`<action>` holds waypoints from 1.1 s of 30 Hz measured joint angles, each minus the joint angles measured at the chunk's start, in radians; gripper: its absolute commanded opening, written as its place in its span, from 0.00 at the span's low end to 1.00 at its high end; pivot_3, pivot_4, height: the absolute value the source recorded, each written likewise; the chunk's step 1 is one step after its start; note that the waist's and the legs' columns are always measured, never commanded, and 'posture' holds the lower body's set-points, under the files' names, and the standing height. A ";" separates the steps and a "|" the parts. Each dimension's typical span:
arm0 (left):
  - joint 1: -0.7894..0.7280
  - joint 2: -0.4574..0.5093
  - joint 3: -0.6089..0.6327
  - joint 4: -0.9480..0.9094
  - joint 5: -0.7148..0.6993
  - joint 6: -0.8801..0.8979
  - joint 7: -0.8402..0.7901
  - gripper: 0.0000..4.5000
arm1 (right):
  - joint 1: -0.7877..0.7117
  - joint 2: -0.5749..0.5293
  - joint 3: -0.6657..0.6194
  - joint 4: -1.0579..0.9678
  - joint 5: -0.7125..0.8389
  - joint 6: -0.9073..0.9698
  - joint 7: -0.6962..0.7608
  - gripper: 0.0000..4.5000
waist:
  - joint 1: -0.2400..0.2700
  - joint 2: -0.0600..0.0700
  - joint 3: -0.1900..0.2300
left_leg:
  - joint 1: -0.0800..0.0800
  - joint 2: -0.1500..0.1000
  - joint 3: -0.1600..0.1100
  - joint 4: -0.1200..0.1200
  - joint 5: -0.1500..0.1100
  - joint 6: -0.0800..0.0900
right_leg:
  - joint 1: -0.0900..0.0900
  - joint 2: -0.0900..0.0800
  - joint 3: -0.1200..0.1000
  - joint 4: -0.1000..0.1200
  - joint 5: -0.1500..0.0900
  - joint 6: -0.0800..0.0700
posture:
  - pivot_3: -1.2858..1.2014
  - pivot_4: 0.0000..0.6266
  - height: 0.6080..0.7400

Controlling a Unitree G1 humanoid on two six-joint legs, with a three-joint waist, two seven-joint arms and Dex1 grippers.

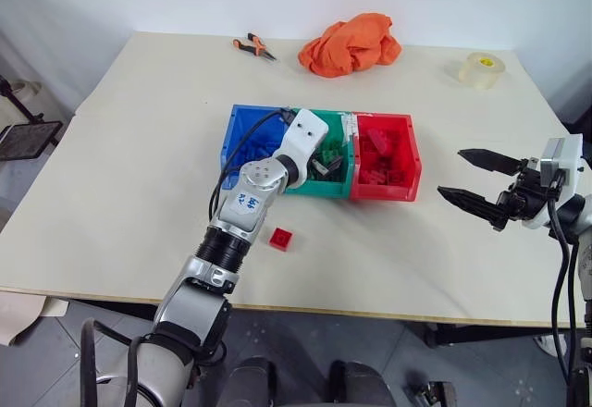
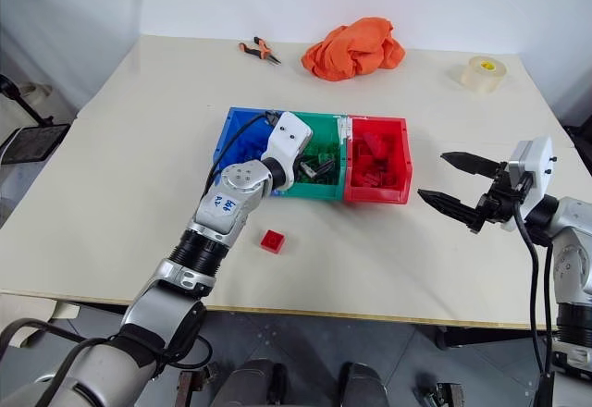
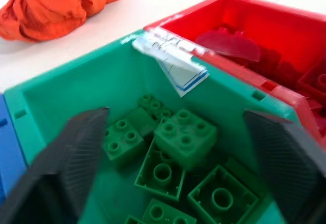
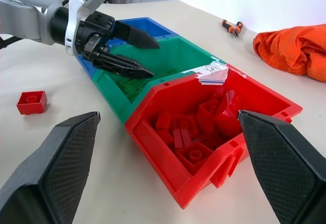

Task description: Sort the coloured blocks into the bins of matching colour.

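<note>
Three joined bins stand mid-table: blue (image 1: 242, 153), green (image 3: 66, 86) and red (image 1: 387, 191). My left gripper (image 1: 328, 162) hovers over the green bin, open, with nothing between its fingers. Several green blocks (image 3: 184, 138) lie in the bin below it. The red bin holds several red blocks (image 4: 189, 132). One red block (image 1: 281, 238) lies on the table in front of the bins, beside my left forearm. My right gripper (image 1: 450, 173) hangs open and empty to the right of the red bin, pointing towards it.
An orange cloth (image 1: 350, 44), a pair of pliers (image 1: 252, 47) and a roll of tape (image 1: 482, 69) lie along the far side of the table. Bare tabletop (image 1: 139, 194) lies left of the bins, running to the front edge.
</note>
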 measured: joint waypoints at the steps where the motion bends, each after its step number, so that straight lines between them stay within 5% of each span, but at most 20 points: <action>1: 0.008 0.005 0.001 -0.036 -0.002 0.005 -0.009 1.00 | 0.000 0.000 0.003 0.000 0.000 0.000 0.003 1.00 | 0.000 0.000 0.000 | 0.000 0.000 0.000 0.000 0.000 0.000 | 0.000 0.000 0.000 0.000 0.000 0.000 | 0.52 0.24 1.00; 7: 0.197 0.118 0.045 -0.441 -0.112 0.206 -0.126 1.00 | -0.013 -0.001 0.032 0.015 0.002 -0.002 0.073 1.00 | -0.017 0.001 0.000 | 0.001 0.002 0.000 0.000 0.000 0.000 | 0.000 0.001 0.001 0.001 0.000 0.000 | 0.52 0.24 1.00; 11: 0.481 0.326 0.133 -0.785 -0.281 0.460 -0.247 1.00 | -0.023 -0.052 0.066 0.086 -0.003 -0.006 0.207 1.00 | -0.032 0.003 0.000 | 0.001 0.003 -0.002 0.000 0.000 0.000 | 0.001 0.001 0.006 0.001 0.000 -0.001 | 0.52 0.24 1.00; 16: 0.663 0.472 0.279 -0.968 -0.416 0.590 -0.319 1.00 | -0.068 -0.094 0.146 0.159 -0.035 -0.067 0.305 1.00 | -0.018 0.003 0.001 | 0.001 0.002 -0.005 0.002 -0.001 0.001 | 0.003 -0.002 0.009 -0.001 -0.001 -0.001 | 0.52 0.24 1.00; 26: 1.025 0.669 0.540 -0.959 -0.459 0.477 -0.489 1.00 | -0.171 -0.122 0.272 0.281 -0.031 -0.132 0.313 1.00 | -0.018 0.004 0.001 | 0.001 0.003 -0.005 0.001 -0.002 -0.001 | 0.003 -0.003 0.009 -0.003 -0.001 -0.002 | 0.52 0.24 1.00; 33: 0.957 0.641 0.503 -0.948 -0.458 0.398 -0.465 1.00 | -0.182 -0.123 0.298 0.302 -0.025 -0.139 0.314 1.00 | -0.019 0.004 0.001 | 0.001 0.003 -0.005 0.001 -0.002 -0.001 | 0.003 -0.004 0.009 -0.003 -0.001 -0.002 | 0.52 0.24 1.00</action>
